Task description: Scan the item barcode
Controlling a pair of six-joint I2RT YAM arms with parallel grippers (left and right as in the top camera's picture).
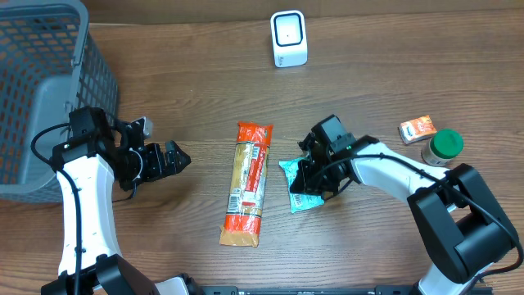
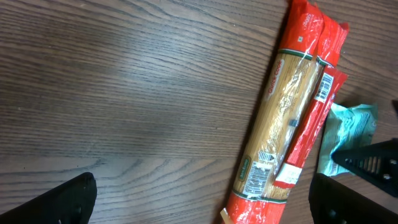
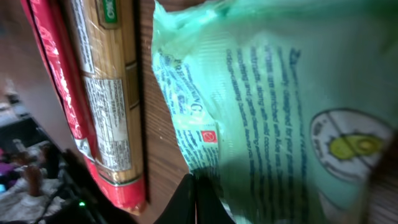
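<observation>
Pinching a crinkled mint-green printed packet (image 1: 304, 201) is the right hand (image 1: 310, 185); left hand (image 1: 177, 157) spread wide.

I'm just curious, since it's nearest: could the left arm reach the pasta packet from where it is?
Probably yes. The left gripper is open and faces the pasta across the table, with nothing lying between them.

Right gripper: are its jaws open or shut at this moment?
Shut on the teal pouch: the right gripper sits over it, jaws closed, and the pouch fills the wrist view.
</observation>
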